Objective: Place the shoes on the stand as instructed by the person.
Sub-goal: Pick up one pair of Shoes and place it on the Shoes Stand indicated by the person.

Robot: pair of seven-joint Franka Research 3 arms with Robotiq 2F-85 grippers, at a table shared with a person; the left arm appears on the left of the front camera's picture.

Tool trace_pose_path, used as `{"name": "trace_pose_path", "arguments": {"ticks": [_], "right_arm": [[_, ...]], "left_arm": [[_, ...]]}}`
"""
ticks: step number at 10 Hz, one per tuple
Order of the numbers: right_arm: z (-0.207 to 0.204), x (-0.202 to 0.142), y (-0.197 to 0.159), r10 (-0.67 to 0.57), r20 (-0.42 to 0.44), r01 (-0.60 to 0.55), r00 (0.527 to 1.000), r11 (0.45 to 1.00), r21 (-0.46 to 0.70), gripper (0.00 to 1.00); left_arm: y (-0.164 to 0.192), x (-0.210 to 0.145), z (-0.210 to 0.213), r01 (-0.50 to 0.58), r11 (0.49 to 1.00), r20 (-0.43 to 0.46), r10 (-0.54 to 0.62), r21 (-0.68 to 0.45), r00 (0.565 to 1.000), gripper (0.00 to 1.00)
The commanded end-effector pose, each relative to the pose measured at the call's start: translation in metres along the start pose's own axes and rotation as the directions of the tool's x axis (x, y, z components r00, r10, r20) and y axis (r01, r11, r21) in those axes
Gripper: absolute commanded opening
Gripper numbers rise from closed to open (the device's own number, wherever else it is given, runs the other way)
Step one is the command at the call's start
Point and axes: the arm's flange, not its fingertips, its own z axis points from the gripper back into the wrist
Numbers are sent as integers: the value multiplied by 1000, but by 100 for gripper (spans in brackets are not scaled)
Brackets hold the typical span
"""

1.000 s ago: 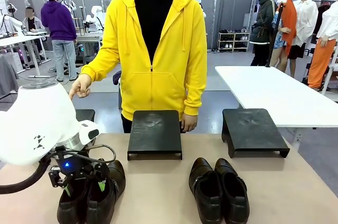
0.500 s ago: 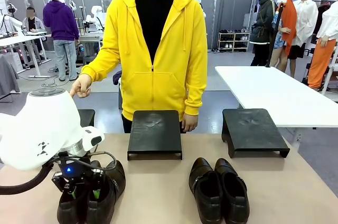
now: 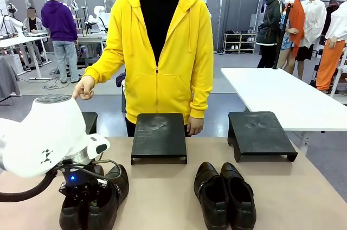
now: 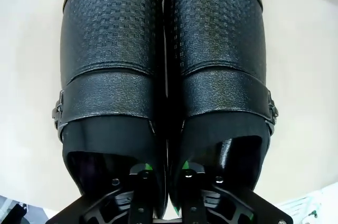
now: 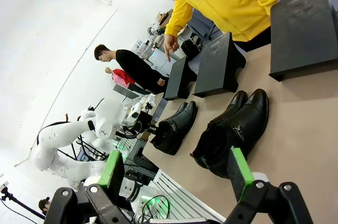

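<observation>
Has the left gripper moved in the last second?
Yes. Judged against the middle stand, the left gripper has sunk lower, into the buckled shoes.

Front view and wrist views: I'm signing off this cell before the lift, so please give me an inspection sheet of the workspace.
Surface: tan table, no spills seen.
Job's things: left pair of shoes and right pair of shoes stand on it, toes toward the person; left stand, middle stand and right stand hold nothing; person's raised hand points at the left stand.
Clutter: nothing seen.
Tools: left tool has one finger inside each shoe of the left pair, shut on their inner walls; right tool open, holding nothing.
Cables: black cable loops at the left wrist.
Surroundings: white table at the right; people farther back.
</observation>
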Motion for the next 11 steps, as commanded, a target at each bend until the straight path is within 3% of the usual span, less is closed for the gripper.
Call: {"name": "trace_pose_path", "arguments": {"ticks": [1, 3, 8, 11], "right_arm": [[1, 1, 1, 10, 8, -10, 1000, 1000, 10, 100], [1, 1, 1, 10, 8, -10, 1000, 1000, 10, 100], [1, 1, 1, 10, 8, -10, 1000, 1000, 10, 100], [1, 1, 1, 10, 8, -10, 1000, 1000, 10, 100]], "left_arm": [[30, -52, -15, 15, 1000, 41, -16, 18, 999, 0], [28, -48, 1, 18, 999, 63, -20, 34, 998, 0], [44, -18, 134, 39, 997, 123, -46, 60, 991, 0], [70, -8, 160, 18, 998, 202, -31, 65, 979, 0]]}}
